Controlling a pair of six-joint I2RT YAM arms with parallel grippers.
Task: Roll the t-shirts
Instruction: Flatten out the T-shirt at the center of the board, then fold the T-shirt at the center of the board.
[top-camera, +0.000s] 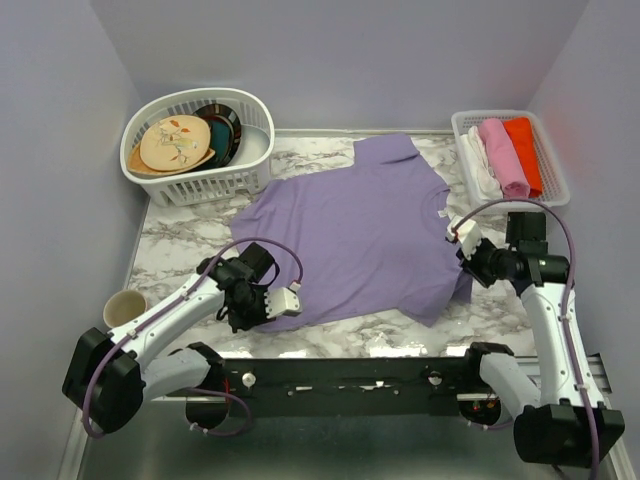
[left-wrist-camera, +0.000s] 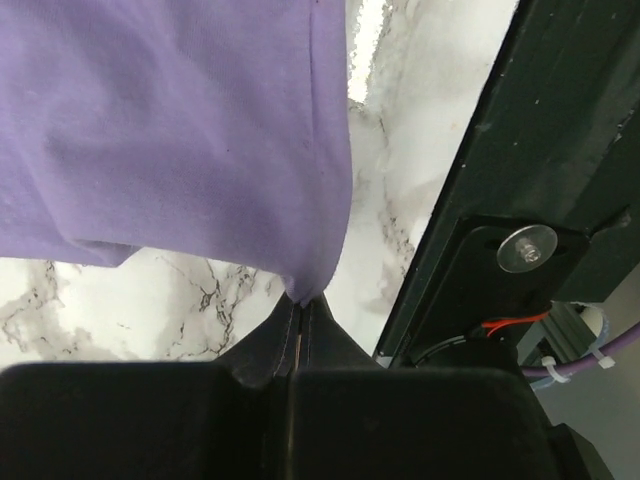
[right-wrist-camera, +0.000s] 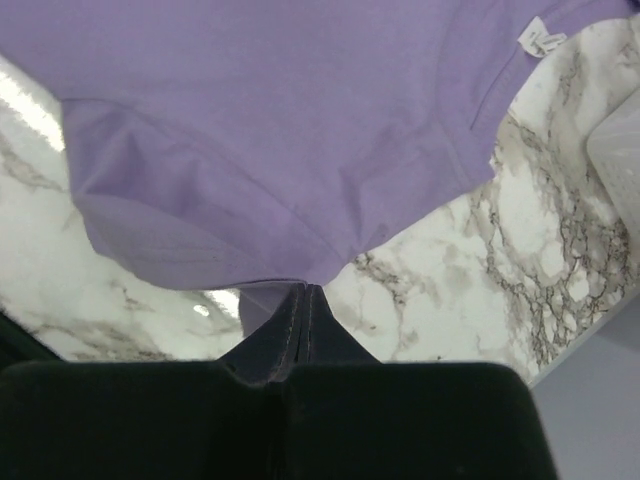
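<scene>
Left gripper (left-wrist-camera: 303, 305): fingers clenched together, pinching a near corner of the t-shirt (top-camera: 360, 235) hem; the fabric runs straight into the closed tips. Right gripper (right-wrist-camera: 305, 290): likewise clamped on the t-shirt's right edge, cloth drawn to a point between the fingers.

T-shirt, count 1: plain lavender-purple, thin, short-sleeved. Spread mostly flat across the middle of the desk (top-camera: 180, 240), with soft wrinkles and a crease at the near-right corner. A small white tag shows near the right edge.

Desk: white marble pattern with grey veins.

Far left: 1 white laundry basket (top-camera: 200, 185) holding stacked plates (top-camera: 176, 143); the top one is cream with a leaf print, darker ones sit behind it, exact count unclear.

Far right: 1 shallow white tray (top-camera: 555, 160) with 3 cloth bundles side by side: white (top-camera: 480, 165), pink (top-camera: 503, 158), orange-red (top-camera: 525, 150).

Near left: 1 pale cup (top-camera: 122, 308), beside the left arm.
</scene>
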